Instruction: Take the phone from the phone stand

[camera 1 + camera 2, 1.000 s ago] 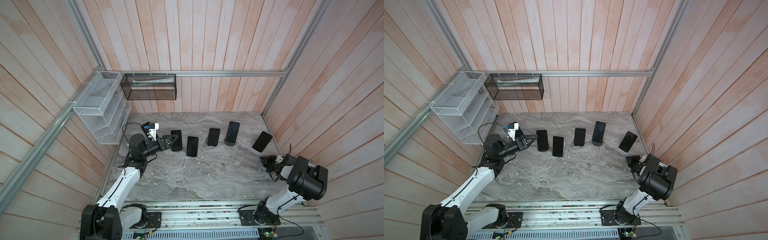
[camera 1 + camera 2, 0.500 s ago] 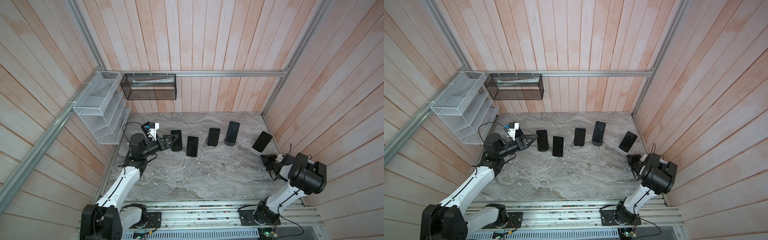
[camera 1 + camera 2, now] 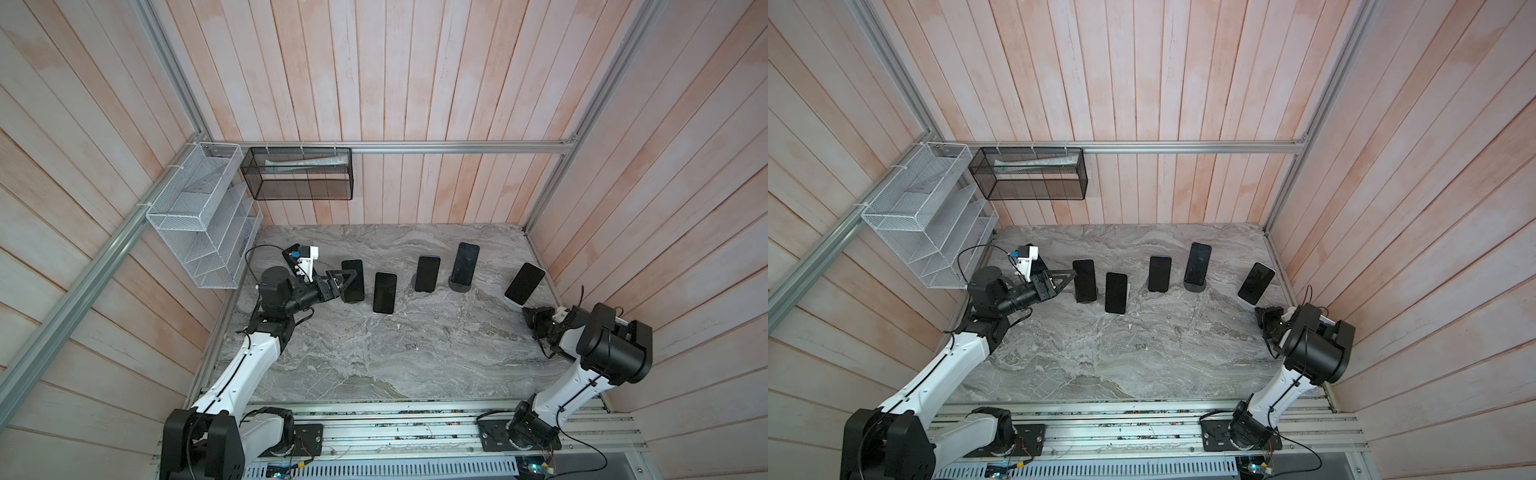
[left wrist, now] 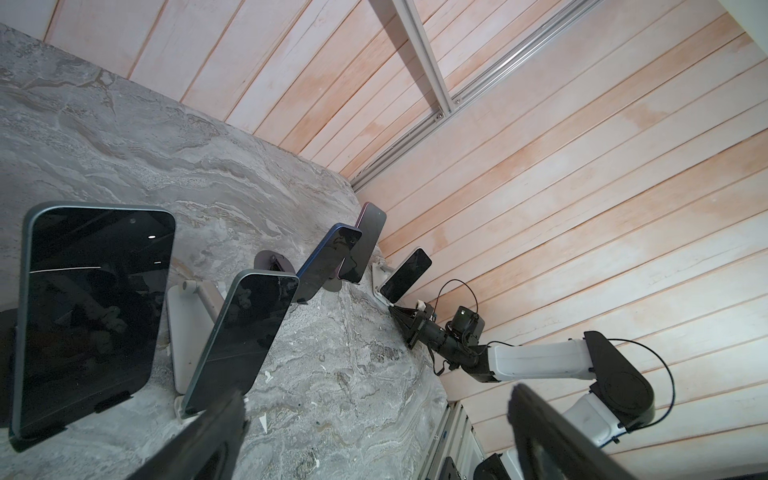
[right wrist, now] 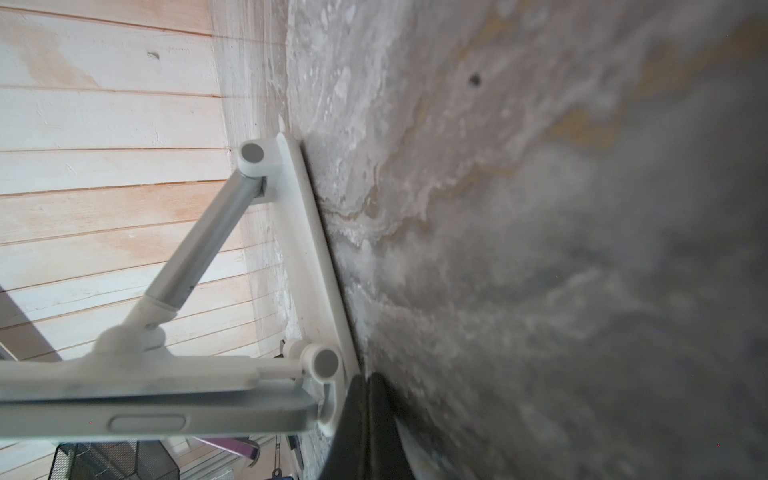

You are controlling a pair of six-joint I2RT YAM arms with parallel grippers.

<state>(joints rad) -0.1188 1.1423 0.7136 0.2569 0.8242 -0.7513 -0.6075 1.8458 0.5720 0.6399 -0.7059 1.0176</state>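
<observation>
Phone (image 3: pixel 357 286): rightmost of the row, far right on the desk (image 3: pixel 415 353); propped upright, leaning back on its stand (image 4: pixel 111 401), not yet lifted.
Left hand (image 3: pixel 347 286): spread wide, empty, just left of the leftmost phone; beside it, not around it.
Right hand (image 3: pixel 528 313): pressed together, pinching nothing, low on the desk by the white stand base (image 5: pixel 307 257) of the rightmost phone (image 3: pixel 525 282).
Step, as judged: work the right hand at the stand base of the rightmost phone.
Doing it well: bring the fingers across both long edges, above the stand's lower lip; close gently on the edges, not the glass; lift up and slightly toward the near side so the bottom edge clears the lip; keep the stand from dragging along.
Risk: neighbouring phone (image 3: pixel 384 293) on the left; keep the outer finger clear of it.
Phones, counted: five.
Stands, counted: probably five, one per phone, though some sit mostly hidden behind screens.
Arms: two.
Wall baskets: two, white wire rack (image 3: pixel 199 232) and black mesh basket (image 3: pixel 299 174).
</observation>
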